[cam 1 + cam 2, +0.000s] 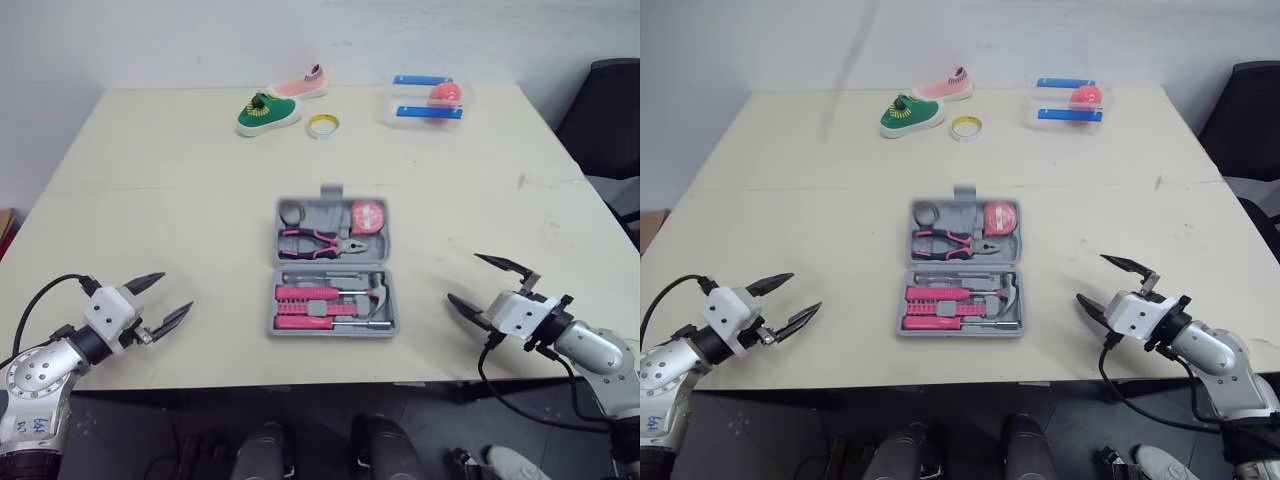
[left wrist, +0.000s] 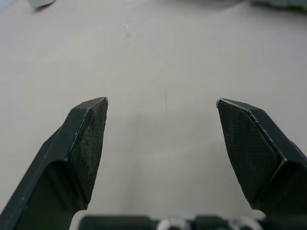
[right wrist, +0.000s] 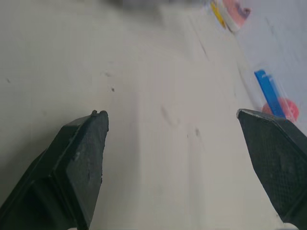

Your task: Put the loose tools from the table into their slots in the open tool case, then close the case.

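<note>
**1. Pincers (near edge)**
- L pincer: jaws spread wide, nothing held. Hovers over the bare worktop at the near-left corner, tips aimed toward ctr.
- R pincer: jaws spread wide, nothing held. Near-right corner, tips aimed toward ctr.
- Both sit well apart from the case, one on each side.

**2. Tool case (ctr)**
- Grey tool case lies open and flat at worktop ctr, between the two pincers, handle on its far side.
- Near half: pink-handled screwdriver and pink bit set lie side by side in slots. Hammer at the R end.
- Far half: pliers w/ pink grips lie across. Tape measure, pink-red, in the far-R pocket. Far-L pocket: small grey roll.

**3. Far edge**
- Clear box w/ blue strips, far R, w/ a pink ball inside.
- Yellow tape roll lies flat, just beside a green shoe. Pink shoe behind the latter.

**4. Surface / room**
- Worktop: cream, matt, a few small dark marks on the R side.
- Pale wall behind. Black chair off the far-R corner.
</note>
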You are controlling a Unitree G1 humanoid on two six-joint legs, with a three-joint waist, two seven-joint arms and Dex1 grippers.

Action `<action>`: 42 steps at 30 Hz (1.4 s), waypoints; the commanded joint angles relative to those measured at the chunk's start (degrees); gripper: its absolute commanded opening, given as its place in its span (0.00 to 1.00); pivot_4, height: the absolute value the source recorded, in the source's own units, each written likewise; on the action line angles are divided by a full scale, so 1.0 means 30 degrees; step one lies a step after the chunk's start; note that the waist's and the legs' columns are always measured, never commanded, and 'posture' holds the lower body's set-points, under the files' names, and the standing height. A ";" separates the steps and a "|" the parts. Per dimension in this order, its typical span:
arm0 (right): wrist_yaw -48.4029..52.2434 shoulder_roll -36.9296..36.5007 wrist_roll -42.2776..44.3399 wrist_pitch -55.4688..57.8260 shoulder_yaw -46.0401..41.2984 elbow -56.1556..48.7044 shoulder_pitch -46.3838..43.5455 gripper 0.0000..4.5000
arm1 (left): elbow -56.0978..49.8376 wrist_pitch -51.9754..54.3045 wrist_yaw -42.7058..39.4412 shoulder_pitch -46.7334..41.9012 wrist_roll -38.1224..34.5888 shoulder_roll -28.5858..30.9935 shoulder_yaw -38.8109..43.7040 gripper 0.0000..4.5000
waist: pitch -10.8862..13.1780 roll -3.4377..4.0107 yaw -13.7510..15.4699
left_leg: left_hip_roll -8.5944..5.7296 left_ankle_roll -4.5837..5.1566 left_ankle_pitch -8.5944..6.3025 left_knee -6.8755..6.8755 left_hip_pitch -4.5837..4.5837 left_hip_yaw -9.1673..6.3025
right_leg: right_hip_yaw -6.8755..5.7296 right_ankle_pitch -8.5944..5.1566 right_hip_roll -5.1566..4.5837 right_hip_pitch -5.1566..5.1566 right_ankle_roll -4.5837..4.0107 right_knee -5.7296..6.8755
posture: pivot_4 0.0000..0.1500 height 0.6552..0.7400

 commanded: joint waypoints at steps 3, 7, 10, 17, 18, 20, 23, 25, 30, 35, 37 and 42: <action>0.0404 0.0235 0.1911 0.1882 -0.0857 -0.1936 0.0421 0.99 | -0.2651 0.1912 -0.0122 0.0044 -0.1088 -0.0379 0.0058 0.81 | 0.0001 -0.0001 -0.0101 | 0.0025 -0.0029 -0.0064 -0.0005 0.0123 -0.0014 | 0.0034 -0.0023 0.0015 0.0138 -0.0033 -0.0039 | 1.00 1.00; 0.2042 0.0863 0.4239 0.5105 -0.0224 -0.3302 -0.0482 1.00 | -0.3930 0.3764 0.0239 -0.0493 -0.1619 -0.0692 -0.0102 0.97 | 0.0002 -0.0001 -0.0196 | 0.0047 0.0021 -0.0031 -0.0021 0.0147 0.0014 | 0.0034 -0.0029 0.0053 0.0133 -0.0042 -0.0036 | 1.00 1.00; 0.3196 0.1323 0.6280 0.7993 0.0012 -0.5029 -0.0834 1.00 | -0.4278 0.4965 0.0554 -0.1112 -0.1699 -0.0859 -0.0156 0.99 | 0.0002 -0.0001 -0.0101 | 0.0054 0.0019 -0.0018 -0.0020 0.0159 0.0007 | 0.0034 -0.0035 0.0058 0.0133 -0.0053 -0.0017 | 1.00 1.00; 0.3131 0.0865 1.3915 2.2045 -0.0211 -0.9447 -0.4564 1.00 | -0.6525 1.3908 0.2848 -0.4463 -0.3826 -0.0818 -0.1412 0.99 | 0.0010 -0.0009 -0.0008 | 0.0035 0.0070 -0.0002 0.0011 0.0109 -0.0067 | 0.0073 -0.0031 0.0010 0.0131 -0.0062 -0.0001 | 1.00 1.00; 0.2834 0.0727 1.4372 2.3908 0.0008 -0.9602 -0.5377 1.00 | -0.6676 1.5115 0.3174 -0.5048 -0.3888 -0.0721 -0.1681 0.99 | 0.0010 -0.0009 -0.0002 | 0.0035 0.0068 -0.0003 0.0011 0.0109 -0.0074 | 0.0070 -0.0031 0.0009 0.0134 -0.0062 -0.0002 | 1.00 1.00; 0.2053 0.0702 1.4973 2.7048 0.0400 -0.9739 -0.7001 1.00 | -0.6937 1.7487 0.3914 -0.6216 -0.4391 -0.0795 -0.2013 0.99 | 0.0010 -0.0009 -0.0021 | 0.0036 0.0053 -0.0010 0.0009 0.0105 -0.0086 | 0.0061 -0.0039 0.0011 0.0134 -0.0076 -0.0004 | 1.00 1.00; 0.0490 0.0807 1.5865 3.3989 0.1463 -0.9273 -1.0028 1.00 | -0.6823 2.2267 0.6133 -0.8588 -0.4383 -0.1027 -0.2691 0.99 | 0.0011 -0.0011 -0.0042 | 0.0031 0.0045 -0.0004 0.0005 0.0089 -0.0087 | 0.0054 -0.0044 0.0017 0.0115 -0.0083 0.0004 | 1.00 1.00; -0.0110 0.1254 1.6214 3.6467 0.1471 -0.8939 -1.1150 1.00 | -0.6816 2.3717 0.6282 -0.9390 -0.4472 -0.1059 -0.3019 0.99 | 0.0011 -0.0011 -0.0067 | 0.0033 0.0042 0.0006 0.0004 0.0060 -0.0090 | 0.0047 -0.0044 0.0030 0.0095 -0.0083 0.0000 | 1.00 1.00; -0.2086 0.3246 1.4890 3.8926 0.1384 -0.6745 -1.3152 1.00 | -0.5199 2.5192 0.6970 -1.1688 -0.3374 -0.1854 -0.4420 0.99 | 0.0011 -0.0011 -0.0043 | 0.0020 0.0039 0.0022 0.0017 -0.0015 -0.0064 | 0.0013 -0.0044 0.0068 0.0038 -0.0081 -0.0005 | 1.00 1.00; -0.3315 0.4659 1.3182 3.9801 0.1451 -0.4118 -1.4905 1.00 | -0.2546 2.5406 0.8121 -1.3586 -0.2217 -0.3318 -0.4700 0.99 | 0.0011 -0.0012 -0.0014 | -0.0057 0.0114 0.0078 0.0061 -0.0186 -0.0002 | -0.0027 0.0009 0.0091 -0.0137 0.0012 0.0048 | 1.00 1.00; -0.3573 0.5244 1.2946 4.0773 0.1144 -0.3281 -1.5619 1.00 | -0.1889 2.5083 0.8518 -1.3987 -0.1821 -0.3822 -0.4552 0.99 | 0.0011 -0.0012 -0.0063 | -0.0062 0.0133 0.0091 0.0062 -0.0201 0.0031 | -0.0013 0.0024 0.0090 -0.0156 0.0038 0.0052 | 1.00 1.00; -0.3641 0.5829 1.2001 4.1199 0.1221 -0.2317 -1.6444 1.00 | -0.0775 2.5531 0.8359 -1.4671 -0.1323 -0.4165 -0.4908 0.99 | 0.0011 -0.0011 -0.0090 | -0.0042 0.0130 0.0091 0.0040 -0.0221 0.0059 | 0.0006 0.0033 0.0126 -0.0188 0.0056 0.0074 | 1.00 1.00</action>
